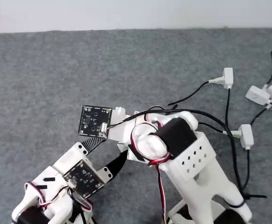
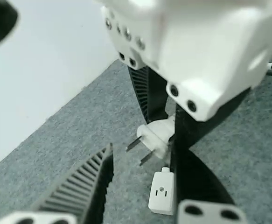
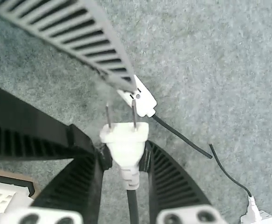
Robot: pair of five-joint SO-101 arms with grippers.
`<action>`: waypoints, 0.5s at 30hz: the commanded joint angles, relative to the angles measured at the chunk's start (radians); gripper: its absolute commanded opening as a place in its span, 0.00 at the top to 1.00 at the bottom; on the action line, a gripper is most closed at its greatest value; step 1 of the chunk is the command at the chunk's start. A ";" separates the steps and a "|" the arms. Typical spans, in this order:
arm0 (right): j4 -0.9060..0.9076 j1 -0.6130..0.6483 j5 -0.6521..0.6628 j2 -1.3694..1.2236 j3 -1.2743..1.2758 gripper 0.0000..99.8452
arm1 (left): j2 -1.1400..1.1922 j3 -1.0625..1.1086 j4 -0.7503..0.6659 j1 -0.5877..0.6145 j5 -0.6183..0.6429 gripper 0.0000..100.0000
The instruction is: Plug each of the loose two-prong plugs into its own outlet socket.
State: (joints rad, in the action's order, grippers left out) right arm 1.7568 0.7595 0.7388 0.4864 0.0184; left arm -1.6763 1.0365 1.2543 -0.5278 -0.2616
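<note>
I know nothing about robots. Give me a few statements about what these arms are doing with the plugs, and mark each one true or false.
1. The right gripper has its fingers shut on a white two-prong plug. True.
2. That plug is already seated in the socket. False: its prongs are bare and stop short of the socket, which lies on the carpet.
3. The left gripper has its fingers pressed together. False: they stand wide apart.
4. The arms work over a grey carpet. True.
5. More white connectors on black cords lie beside the arms in the high view. True.
</note>
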 commanded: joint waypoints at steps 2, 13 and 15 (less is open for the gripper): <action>0.038 0.010 0.011 0.045 0.031 0.99 | 0.000 -0.033 -0.021 0.002 0.011 0.80; 0.036 0.015 0.026 0.211 0.152 0.99 | 0.000 -0.036 -0.061 0.006 0.051 0.80; 0.036 0.015 0.026 0.223 0.167 0.99 | 0.002 -0.022 -0.071 0.006 0.057 0.80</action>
State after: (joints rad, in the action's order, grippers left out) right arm 1.7568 0.7641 0.7572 0.6690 0.1795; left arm -1.6778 1.0334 1.2267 -0.5217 -0.2386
